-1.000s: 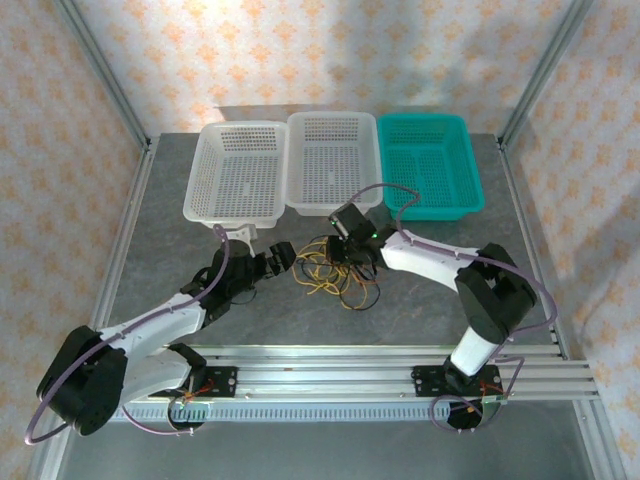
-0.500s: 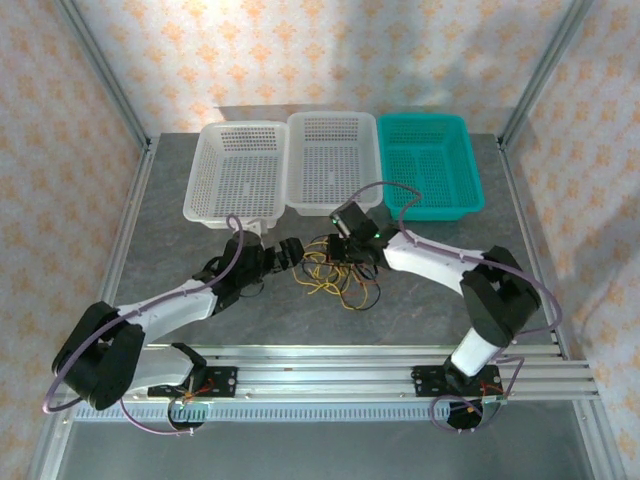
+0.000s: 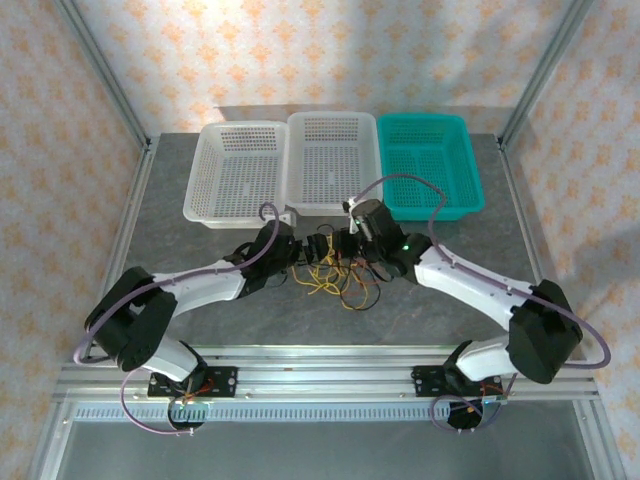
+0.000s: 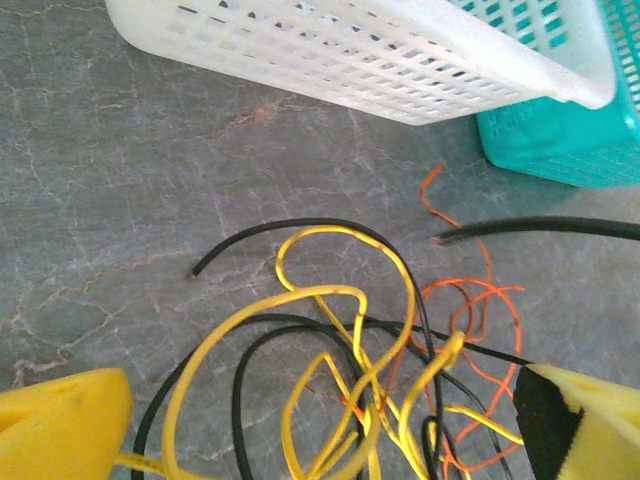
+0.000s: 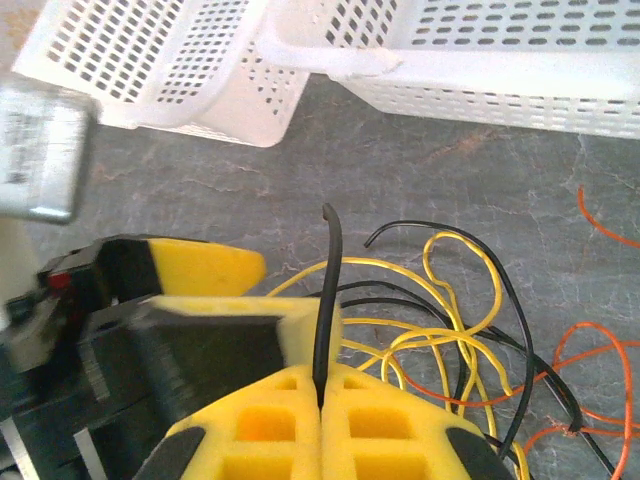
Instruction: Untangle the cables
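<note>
The cables (image 3: pixel 340 278) lie in a loose tangle on the grey table in front of the middle basket. Yellow loops (image 4: pixel 330 300), black strands (image 4: pixel 290 228) and a thin orange wire (image 4: pixel 480 300) cross each other. My left gripper (image 4: pixel 320 440) is open, one yellow finger (image 4: pixel 60 425) on each side of the tangle's far edge. My right gripper (image 5: pixel 322 375) is shut on a black cable (image 5: pixel 324 290) whose free end sticks up past the pads. In the top view the left gripper (image 3: pixel 303 250) and right gripper (image 3: pixel 335 247) sit close together over the tangle's far edge.
Three baskets stand in a row behind the tangle: a white one (image 3: pixel 238 170) on the left, a white one (image 3: pixel 330 160) in the middle, a teal one (image 3: pixel 430 165) on the right. An aluminium rail (image 3: pixel 330 365) runs along the near edge.
My left arm has stretched right until its gripper reached the tangle. The right arm's elbow has swung out to the right, its gripper staying at the cables.
</note>
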You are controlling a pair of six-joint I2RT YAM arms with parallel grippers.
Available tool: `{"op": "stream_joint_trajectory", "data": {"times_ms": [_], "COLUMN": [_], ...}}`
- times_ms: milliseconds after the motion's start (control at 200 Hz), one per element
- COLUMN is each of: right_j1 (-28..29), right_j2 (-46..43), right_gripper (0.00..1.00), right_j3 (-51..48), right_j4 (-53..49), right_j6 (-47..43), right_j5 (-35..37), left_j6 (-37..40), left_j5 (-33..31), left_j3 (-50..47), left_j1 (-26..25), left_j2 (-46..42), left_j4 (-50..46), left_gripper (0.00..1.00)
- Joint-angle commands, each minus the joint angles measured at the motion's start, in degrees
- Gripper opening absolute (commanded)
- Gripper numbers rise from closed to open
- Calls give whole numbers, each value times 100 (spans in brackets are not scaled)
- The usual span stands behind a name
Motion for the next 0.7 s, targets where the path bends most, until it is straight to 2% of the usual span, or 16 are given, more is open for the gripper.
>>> {"op": "stream_joint_trajectory", "data": {"times_ms": [0,225,390,691], "right_j1": [28,26,28,28], "right_j2": [-283,-709,-996,-1315], "right_gripper": [0,0,0,0], "right_j3": [-121,-139,-144,128], "right_j4": [274,388,476,483], "right_j6": [-162,-335,-352,-573], "right_j5": [-96,41,193,989], "left_j6": [161,295,221,133], "left_j5": [-274,-706,-855,-1045], "left_j3": [261,520,361,137], "left_j1": [-92,-277,-340,-345], "left_j2": [200,559,614,722], "left_j4": [-235,-660,-644,-502], "left_gripper": [99,99,99,99]}}
